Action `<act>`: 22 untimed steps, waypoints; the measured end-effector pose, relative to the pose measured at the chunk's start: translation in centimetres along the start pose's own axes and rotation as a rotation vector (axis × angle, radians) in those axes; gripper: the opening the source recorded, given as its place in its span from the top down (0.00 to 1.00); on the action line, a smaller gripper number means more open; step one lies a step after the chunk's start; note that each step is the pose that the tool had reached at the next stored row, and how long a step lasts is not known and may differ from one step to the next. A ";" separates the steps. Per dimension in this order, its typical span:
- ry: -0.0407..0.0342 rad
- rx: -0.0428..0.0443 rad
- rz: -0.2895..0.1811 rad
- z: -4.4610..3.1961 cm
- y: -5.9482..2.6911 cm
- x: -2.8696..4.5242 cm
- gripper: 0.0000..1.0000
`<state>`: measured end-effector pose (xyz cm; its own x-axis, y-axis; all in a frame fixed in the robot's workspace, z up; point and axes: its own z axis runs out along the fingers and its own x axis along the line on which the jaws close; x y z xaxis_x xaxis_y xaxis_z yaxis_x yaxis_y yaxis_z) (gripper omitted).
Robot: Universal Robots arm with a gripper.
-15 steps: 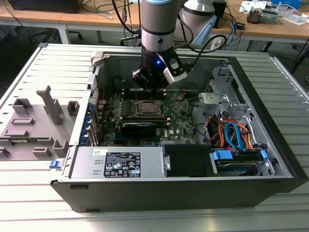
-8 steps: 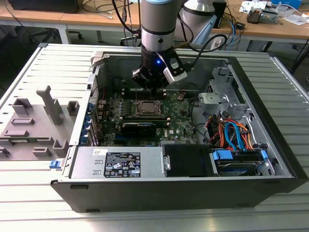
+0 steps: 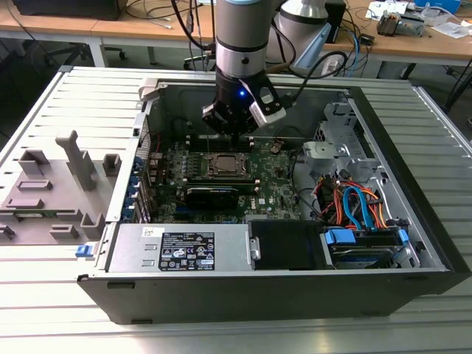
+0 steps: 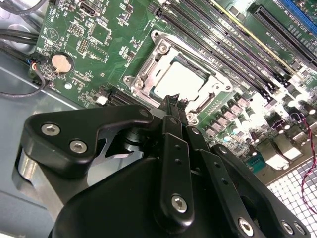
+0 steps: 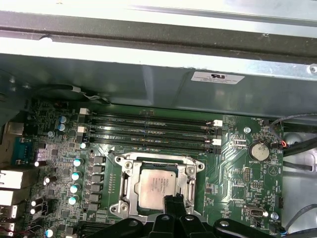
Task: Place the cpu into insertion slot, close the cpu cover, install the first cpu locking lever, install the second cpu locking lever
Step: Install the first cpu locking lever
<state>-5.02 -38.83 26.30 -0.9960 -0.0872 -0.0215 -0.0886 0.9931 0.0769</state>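
The cpu [image 5: 156, 186], a pale silver square, lies in the socket on the green motherboard [image 5: 237, 168]. The silvery cpu cover [image 5: 124, 174] lies flat around it as a frame, the chip showing through its window. Both wrist views show this; in the second wrist view the cpu [image 4: 181, 79] sits within the cover [image 4: 148, 62]. My gripper [image 4: 172, 100] is shut, its black fingertips together over the socket's edge, just beside the chip, with nothing seen between them. From the exterior view, the gripper [image 3: 234, 136] hangs just behind the cpu [image 3: 223, 164]. I cannot make out the locking levers.
The motherboard sits inside an open computer case [image 3: 413, 147]. Memory slots [image 5: 148, 130] run beside the socket. A power supply [image 3: 184, 249] lies at the front, coloured cables [image 3: 354, 206] and a drive bay at the exterior view's right. A grey fixture [image 3: 51, 188] stands outside at the left.
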 end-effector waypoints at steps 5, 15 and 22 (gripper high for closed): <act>0.0000 -0.0001 0.000 -0.13 0.01 0.06 0.89; 0.0000 0.0001 0.000 -0.15 0.03 0.19 0.89; -0.0002 -0.0001 0.000 -0.16 0.07 0.69 0.89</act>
<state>-5.71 -38.83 26.45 -0.9959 -0.0874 -0.0217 -0.0888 0.9931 0.0770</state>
